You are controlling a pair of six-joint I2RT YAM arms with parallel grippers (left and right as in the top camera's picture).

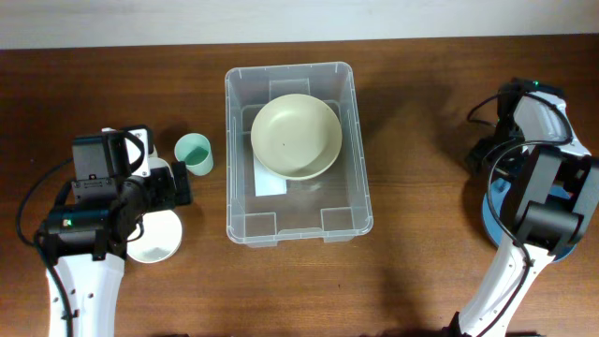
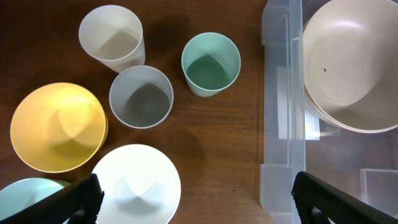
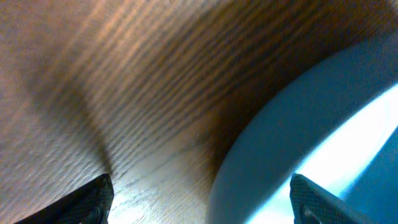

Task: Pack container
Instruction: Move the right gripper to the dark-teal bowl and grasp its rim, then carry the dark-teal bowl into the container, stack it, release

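The container (image 1: 361, 183), a large clear bin, stands mid-table with a cream bowl (image 1: 296, 137) inside it at the far end. To its left are a green cup (image 2: 211, 63), a grey cup (image 2: 141, 96), a white cup (image 2: 112, 38), a yellow bowl (image 2: 57, 126) and a white bowl (image 2: 137, 184). My left gripper (image 2: 199, 205) hangs open above the table between the white bowl and the container wall (image 2: 281, 93), holding nothing. At the far right, my right gripper (image 3: 202, 202) is open and low, straddling the rim of a blue bowl (image 3: 311, 137): one finger over the table, the other over the bowl.
A pale teal bowl (image 2: 23, 194) peeks in at the lower left of the left wrist view. The right arm (image 1: 543, 197) covers most of the blue bowl (image 1: 492, 213) from overhead. A white label (image 1: 271, 183) lies on the container's floor.
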